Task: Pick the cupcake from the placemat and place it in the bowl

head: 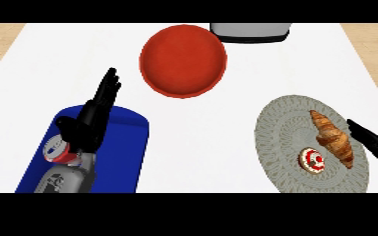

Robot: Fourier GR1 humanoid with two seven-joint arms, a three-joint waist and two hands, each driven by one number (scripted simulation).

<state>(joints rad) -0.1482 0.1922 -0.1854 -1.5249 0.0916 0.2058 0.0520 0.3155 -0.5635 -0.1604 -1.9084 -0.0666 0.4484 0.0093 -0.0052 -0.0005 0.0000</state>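
Note:
A cupcake [312, 161] with white frosting and a red centre sits on the round grey placemat [280, 145] at the lower right, beside a brown croissant [333, 137]. The red bowl [182, 60] stands at the upper middle of the counter, with nothing in it. My left hand [92, 117] is raised open over a blue tray [125, 150] at the lower left, fingers straight and pointing up. Only the black fingertips of my right hand [364, 135] show at the right edge, just right of the croissant and apart from the cupcake.
A grey and black appliance [249, 31] stands at the counter's far edge, to the right of the bowl. A small red and white object [56, 151] lies on the blue tray, partly hidden by my left forearm. Wooden floor shows past the counter's corners.

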